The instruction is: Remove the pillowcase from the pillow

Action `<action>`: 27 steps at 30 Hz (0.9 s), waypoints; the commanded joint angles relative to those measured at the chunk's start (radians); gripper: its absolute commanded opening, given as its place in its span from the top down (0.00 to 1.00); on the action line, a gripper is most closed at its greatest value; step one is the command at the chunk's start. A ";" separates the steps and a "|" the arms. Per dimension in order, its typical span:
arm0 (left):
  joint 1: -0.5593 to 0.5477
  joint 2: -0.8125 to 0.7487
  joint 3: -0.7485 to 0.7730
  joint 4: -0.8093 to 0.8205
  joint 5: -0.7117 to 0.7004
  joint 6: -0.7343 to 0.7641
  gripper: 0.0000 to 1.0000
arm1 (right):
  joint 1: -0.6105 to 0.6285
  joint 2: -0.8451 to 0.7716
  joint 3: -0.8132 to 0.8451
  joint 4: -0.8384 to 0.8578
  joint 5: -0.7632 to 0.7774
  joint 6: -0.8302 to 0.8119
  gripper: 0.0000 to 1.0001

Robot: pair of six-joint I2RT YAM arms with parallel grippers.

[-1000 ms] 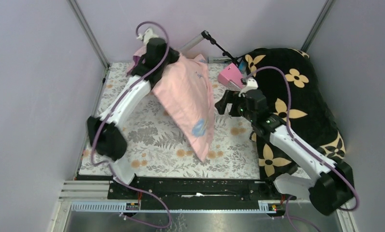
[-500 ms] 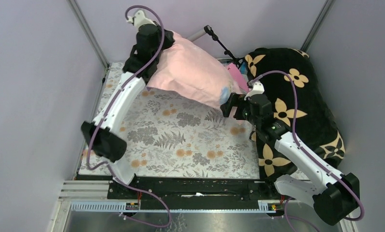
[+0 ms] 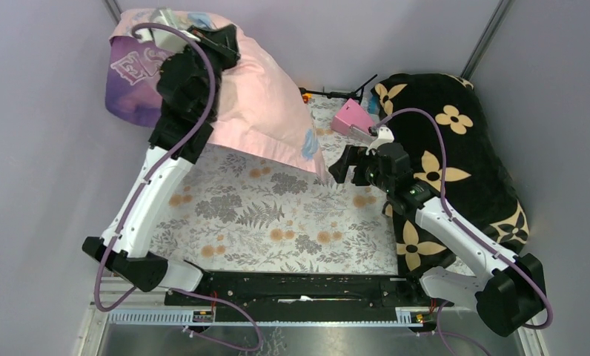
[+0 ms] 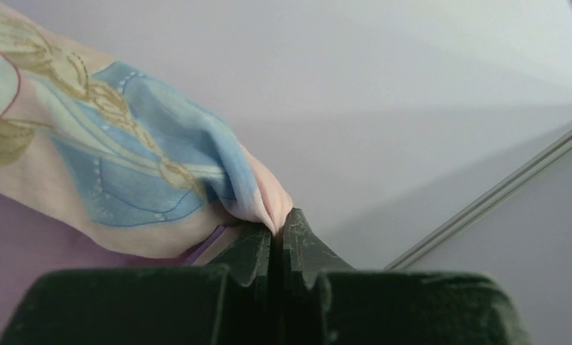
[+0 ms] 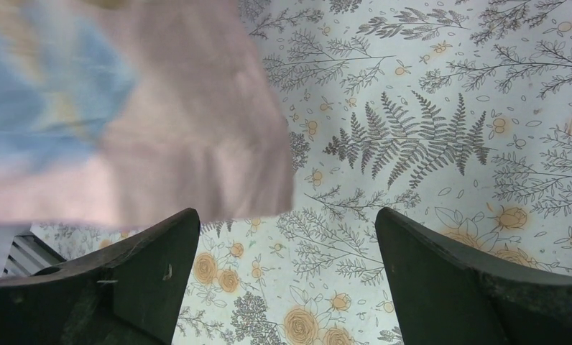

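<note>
Pillowcase (image 3: 266,111) is now hanging higher and further left than before, left gripper (image 4: 277,228) clamping its edge, right gripper (image 5: 287,215) gaping over the table (image 3: 277,215), its wrist view blurring the cloth.

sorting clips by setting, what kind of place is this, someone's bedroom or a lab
Probably a lab test booth, not a bedroom: plain lilac walls on metal posts, two robot arms bolted to a rail, one holding up a pillowcase, and a flowered cloth over the table.
</note>
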 commanded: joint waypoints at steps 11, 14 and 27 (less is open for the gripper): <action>-0.220 0.046 -0.508 0.367 -0.093 -0.278 1.00 | -0.001 -0.041 0.032 -0.012 0.034 0.004 0.00; -0.401 0.050 -0.703 0.604 -0.247 -0.251 1.00 | -0.002 -0.041 0.014 0.004 0.082 0.025 0.00; -0.708 -0.125 -0.792 0.265 -0.756 0.044 0.13 | -0.002 -0.012 0.002 -0.200 0.422 0.188 0.00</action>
